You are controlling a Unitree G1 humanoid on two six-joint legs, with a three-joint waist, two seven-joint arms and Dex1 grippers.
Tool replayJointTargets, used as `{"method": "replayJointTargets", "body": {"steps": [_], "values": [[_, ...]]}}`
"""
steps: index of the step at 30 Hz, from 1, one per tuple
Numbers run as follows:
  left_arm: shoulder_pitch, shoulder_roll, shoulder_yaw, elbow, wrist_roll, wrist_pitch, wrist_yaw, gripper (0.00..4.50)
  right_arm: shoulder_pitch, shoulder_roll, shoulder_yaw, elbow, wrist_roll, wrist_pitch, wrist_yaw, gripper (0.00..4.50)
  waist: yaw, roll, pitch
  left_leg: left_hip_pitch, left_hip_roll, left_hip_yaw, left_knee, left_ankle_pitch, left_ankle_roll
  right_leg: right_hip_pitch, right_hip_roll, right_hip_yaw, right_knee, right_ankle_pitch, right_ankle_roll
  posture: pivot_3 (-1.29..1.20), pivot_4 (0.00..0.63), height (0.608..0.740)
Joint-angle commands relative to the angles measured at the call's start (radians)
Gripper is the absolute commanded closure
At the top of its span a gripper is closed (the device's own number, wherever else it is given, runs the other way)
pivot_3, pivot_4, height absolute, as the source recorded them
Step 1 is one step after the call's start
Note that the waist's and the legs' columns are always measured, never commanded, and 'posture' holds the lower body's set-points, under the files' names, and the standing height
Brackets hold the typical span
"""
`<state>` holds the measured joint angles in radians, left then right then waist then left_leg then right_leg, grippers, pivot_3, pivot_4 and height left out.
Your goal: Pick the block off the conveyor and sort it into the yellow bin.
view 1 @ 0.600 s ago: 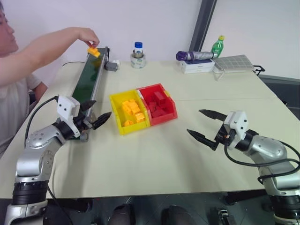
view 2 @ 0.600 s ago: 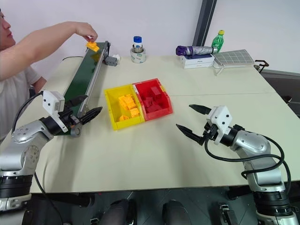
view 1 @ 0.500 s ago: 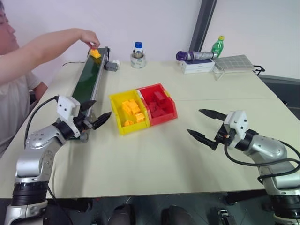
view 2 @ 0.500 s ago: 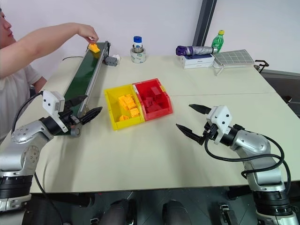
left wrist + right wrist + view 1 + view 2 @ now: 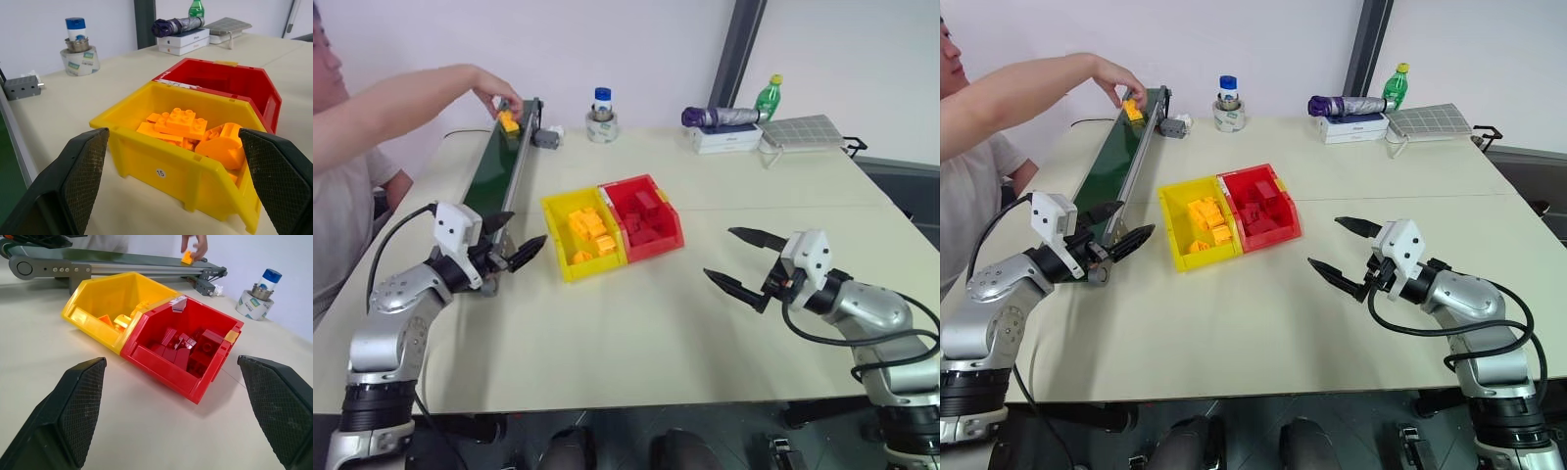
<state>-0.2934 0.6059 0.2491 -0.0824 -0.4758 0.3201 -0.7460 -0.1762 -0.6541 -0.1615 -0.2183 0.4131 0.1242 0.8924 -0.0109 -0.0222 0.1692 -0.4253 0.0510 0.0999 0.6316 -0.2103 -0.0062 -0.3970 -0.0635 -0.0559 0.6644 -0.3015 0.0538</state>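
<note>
The yellow-orange block (image 5: pixel 509 121) sits at the far end of the dark green conveyor (image 5: pixel 494 176), with a person's hand (image 5: pixel 494 90) touching it. Right of the belt stands the yellow bin (image 5: pixel 161 166), holding several orange bricks. My left gripper (image 5: pixel 521 233) is open and empty beside the conveyor's near end, pointing at the yellow bin. Over the bare table at the right, my right gripper (image 5: pixel 720 255) is open and empty, facing both bins from a distance.
A red bin (image 5: pixel 161 367) of red bricks is joined to the yellow one. A person sits at the left, arm stretched over the belt. Along the table's back are a blue-capped jar (image 5: pixel 601 116), an umbrella on boxes (image 5: pixel 720 117), a green bottle (image 5: pixel 768 96) and a grey pad (image 5: pixel 800 130).
The person's hand has brought the block down onto the far end of the belt. Both grippers have stayed where they were.
</note>
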Motion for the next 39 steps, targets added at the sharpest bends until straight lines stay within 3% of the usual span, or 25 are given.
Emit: {"method": "replayJointTargets", "body": {"steps": [1,15,25,31,39], "values": [[-0.005,0.010,0.019,-0.032,-0.005,-0.021,-0.004,0.03,-0.022,0.001,-0.005,-0.012,0.006,-0.019,0.004,0.00,0.000,0.000,0.000,0.000,0.000,0.000,0.000,0.000,0.000,0.000,0.000,0.000,0.000,0.000,0.000,0.00,0.150,0.740],[0.071,-0.016,0.090,-0.110,-0.060,-0.050,0.012,0.03,-0.035,0.003,0.004,0.003,0.003,-0.027,0.016,0.00,-0.001,0.000,0.000,0.000,0.000,0.000,0.000,0.000,0.000,0.000,0.000,0.000,0.000,0.000,0.000,0.00,0.150,0.740],[0.278,-0.114,0.260,-0.180,0.082,-0.363,0.176,0.03,-0.037,0.000,0.003,0.012,0.002,-0.033,0.026,0.00,0.001,0.000,0.000,0.000,0.001,0.000,0.000,0.000,0.000,0.000,0.000,0.000,0.000,-0.001,-0.001,0.00,0.150,0.740],[0.437,-0.243,0.234,-0.286,0.171,-0.399,0.321,0.03,-0.055,0.009,0.016,0.027,0.000,-0.040,0.027,0.00,0.001,0.000,0.000,0.000,0.000,0.000,0.000,-0.001,0.001,0.001,-0.002,0.001,-0.001,-0.002,-0.004,0.00,0.150,0.740],[0.445,-0.274,0.191,-0.323,0.161,-0.343,0.392,0.03,-0.058,0.007,0.019,0.029,0.003,-0.040,0.030,0.00,0.000,0.000,0.000,0.000,0.001,0.000,0.001,-0.001,0.001,0.001,-0.002,0.000,-0.001,-0.002,-0.004,0.00,0.150,0.740]]}}
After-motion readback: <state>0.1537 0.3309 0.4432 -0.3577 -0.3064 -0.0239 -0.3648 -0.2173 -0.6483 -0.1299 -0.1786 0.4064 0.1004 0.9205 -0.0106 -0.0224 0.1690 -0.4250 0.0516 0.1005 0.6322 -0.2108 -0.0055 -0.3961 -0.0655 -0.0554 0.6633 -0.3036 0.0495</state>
